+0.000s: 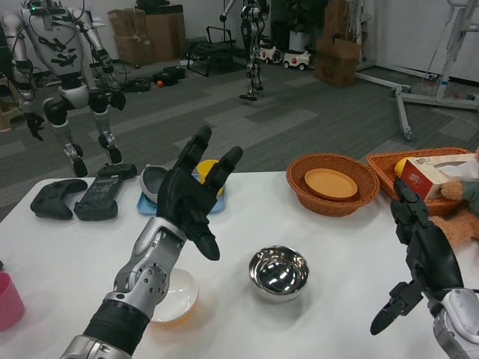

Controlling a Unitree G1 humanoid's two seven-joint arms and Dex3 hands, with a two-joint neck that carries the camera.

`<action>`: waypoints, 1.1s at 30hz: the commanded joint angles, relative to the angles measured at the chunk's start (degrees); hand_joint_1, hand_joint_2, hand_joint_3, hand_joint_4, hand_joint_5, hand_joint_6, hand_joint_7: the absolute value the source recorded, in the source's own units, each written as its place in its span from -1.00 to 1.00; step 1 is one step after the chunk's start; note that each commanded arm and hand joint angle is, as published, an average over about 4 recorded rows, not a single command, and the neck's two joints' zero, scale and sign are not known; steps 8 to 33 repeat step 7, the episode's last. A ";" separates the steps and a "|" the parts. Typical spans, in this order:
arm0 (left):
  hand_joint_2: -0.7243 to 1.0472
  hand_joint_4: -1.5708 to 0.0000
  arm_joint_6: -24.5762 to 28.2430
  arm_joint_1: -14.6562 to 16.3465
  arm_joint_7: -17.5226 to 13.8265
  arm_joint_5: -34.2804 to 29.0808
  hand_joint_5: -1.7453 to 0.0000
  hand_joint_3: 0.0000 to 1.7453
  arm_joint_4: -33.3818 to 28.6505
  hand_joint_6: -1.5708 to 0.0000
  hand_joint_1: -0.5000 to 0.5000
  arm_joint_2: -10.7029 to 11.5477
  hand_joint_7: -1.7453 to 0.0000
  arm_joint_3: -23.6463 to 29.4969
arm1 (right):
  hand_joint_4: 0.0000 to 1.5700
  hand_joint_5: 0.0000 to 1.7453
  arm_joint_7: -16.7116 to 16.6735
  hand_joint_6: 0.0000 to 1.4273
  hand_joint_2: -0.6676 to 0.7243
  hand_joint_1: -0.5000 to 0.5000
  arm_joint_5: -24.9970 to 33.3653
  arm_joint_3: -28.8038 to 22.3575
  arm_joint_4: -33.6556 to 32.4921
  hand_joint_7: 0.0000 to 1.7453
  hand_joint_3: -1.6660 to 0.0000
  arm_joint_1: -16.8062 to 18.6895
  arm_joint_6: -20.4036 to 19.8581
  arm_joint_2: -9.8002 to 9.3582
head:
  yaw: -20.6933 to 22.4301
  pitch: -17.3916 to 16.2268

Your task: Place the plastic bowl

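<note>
A pale white plastic bowl (178, 296) with an orange tint at its base sits on the table near the front, partly hidden under my left forearm. My left hand (193, 196) is raised above the table behind that bowl, fingers spread, holding nothing. A shiny steel bowl (278, 271) stands to the right of the plastic bowl. My right hand (418, 250) hovers at the table's right side, fingers stretched out and empty. A blue tray (147, 206) behind my left hand carries a grey bowl (153, 182) and a yellow bowl (206, 167), both partly hidden by the hand.
A round wicker basket (299, 196) with an orange plate (331, 184) stands at the back right. A second basket (383, 166) holds a tissue box (438, 173) beside a plush toy (458, 217). Two black controllers (57, 199) (100, 196) lie back left; a pink cup (9, 301) is at the left edge.
</note>
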 commanded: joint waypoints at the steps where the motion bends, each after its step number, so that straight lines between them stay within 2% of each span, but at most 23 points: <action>1: -0.90 1.00 -0.40 1.49 0.94 -0.32 0.41 -1.00 -1.72 1.00 -0.59 0.69 1.00 0.69 | -0.64 -1.00 0.05 -1.00 0.91 -0.83 0.63 -0.13 -0.30 -0.92 1.00 -0.46 -1.00 -0.60 | 0.07 -0.03; 3: -0.90 1.00 -0.31 1.93 1.34 -0.32 0.41 -0.95 -2.24 1.00 0.12 0.82 1.00 0.91 | -0.64 -1.00 0.05 -1.00 0.91 -0.83 0.68 -0.13 -0.30 -0.92 1.00 -0.46 -1.05 -0.60 | 0.09 -0.17; 4: -0.90 1.00 -0.31 2.12 1.47 -0.32 0.41 -0.95 -2.44 1.00 0.39 0.96 1.00 0.97 | -0.64 -1.00 0.05 -1.00 0.91 -0.83 0.70 -0.13 -0.28 -0.92 1.00 -0.46 -1.05 -0.60 | 0.10 -0.21; 7: -0.90 1.00 -0.36 2.58 1.67 -0.32 0.41 -0.97 -2.93 1.00 0.30 1.22 1.00 1.21 | -0.64 -1.00 0.05 -1.00 0.91 -0.83 0.75 -0.13 -0.21 -0.92 1.00 -0.46 -1.05 -0.60 | 0.19 -0.20; 33: -0.90 1.00 -0.36 2.58 1.67 -0.32 0.41 -0.97 -2.93 1.00 0.30 1.22 1.00 1.21 | -0.64 -1.00 0.05 -1.00 0.91 -0.83 0.75 -0.13 -0.21 -0.92 1.00 -0.46 -1.05 -0.60 | 0.19 -0.20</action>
